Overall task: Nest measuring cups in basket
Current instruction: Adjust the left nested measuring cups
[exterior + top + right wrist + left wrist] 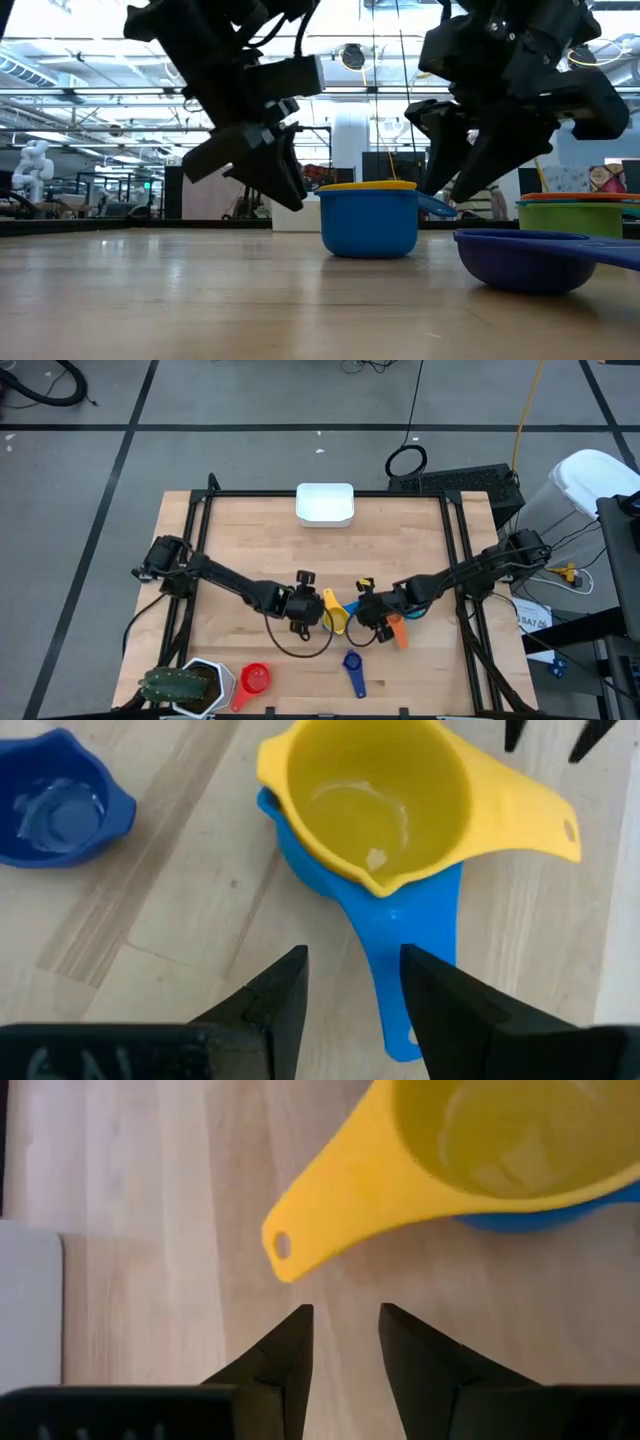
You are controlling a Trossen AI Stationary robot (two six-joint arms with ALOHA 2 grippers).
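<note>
I see the yellow plastic measuring cup (375, 805) nested in the light blue one (400, 945), white rectangular plastic basket (325, 505) unfilled, other cups loose, both pincers (345, 1325) (352, 970) apart and unladen.

High overhead; low table-level; wrists close, sharing yellow cup (480, 1150).
</note>
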